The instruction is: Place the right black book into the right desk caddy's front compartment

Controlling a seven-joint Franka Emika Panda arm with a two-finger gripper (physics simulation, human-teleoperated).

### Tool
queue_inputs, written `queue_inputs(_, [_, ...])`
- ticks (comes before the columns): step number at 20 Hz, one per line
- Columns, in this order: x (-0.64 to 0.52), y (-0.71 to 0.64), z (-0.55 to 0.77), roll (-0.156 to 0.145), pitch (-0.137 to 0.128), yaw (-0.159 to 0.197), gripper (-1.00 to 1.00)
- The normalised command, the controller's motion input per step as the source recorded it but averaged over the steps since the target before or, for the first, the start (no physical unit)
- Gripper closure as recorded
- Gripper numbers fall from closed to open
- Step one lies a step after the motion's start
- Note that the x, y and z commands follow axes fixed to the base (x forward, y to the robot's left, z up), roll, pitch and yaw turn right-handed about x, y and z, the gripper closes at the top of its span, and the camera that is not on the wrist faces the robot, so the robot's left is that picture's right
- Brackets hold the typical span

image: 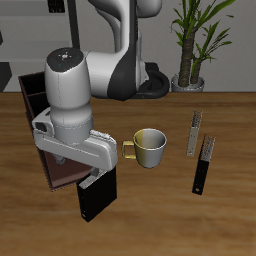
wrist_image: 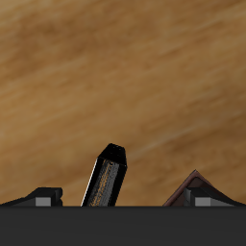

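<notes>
- We find the gripper [image: 97,172] low over the table, near its front edge, with the arm's white body hiding much of what lies behind it.
- The right black book [image: 98,197] stands upright below the gripper, its top end lost between the fingers; we judge the jaws wide open, with a gap on both sides of the book.
- In the wrist view the right black book [wrist_image: 107,177] stands tilted between the two finger tips, showing its pale page edge.
- The right desk caddy [image: 48,135] lies at about ten o'clock from the book, mostly covered by the arm; its near corner [wrist_image: 193,188] shows just beside the book.
- We cannot tell whether the book touches the caddy.
- A yellow mug [image: 149,147] stands at two o'clock from the book, apart from it.
- A small grey book [image: 193,133] and a slimmer black book [image: 203,166] lie beyond the mug, at three o'clock from it, well clear of the gripper.
- A potted plant [image: 196,40] stands at the back.
</notes>
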Motion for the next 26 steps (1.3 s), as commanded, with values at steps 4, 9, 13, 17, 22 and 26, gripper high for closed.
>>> queue_inputs(4, [0.01, 0.01, -0.15, -0.017, -0.006, -0.032, -1.0])
queue_inputs(9, [0.05, 0.01, -0.27, -0.006, 0.001, -0.02, -1.0])
queue_inputs(13, [0.07, 0.07, -0.21, -0.003, 0.02, -0.033, -1.0])
queue_inputs(17, [0.06, 0.09, -0.24, 0.013, 0.026, -0.024, -1.0])
queue_inputs(22, [0.05, 0.04, -0.3, 0.002, 0.04, -0.004, -1.0])
queue_inputs(26, [-0.02, -0.01, -0.12, -0.012, 0.028, -0.025, 1.0])
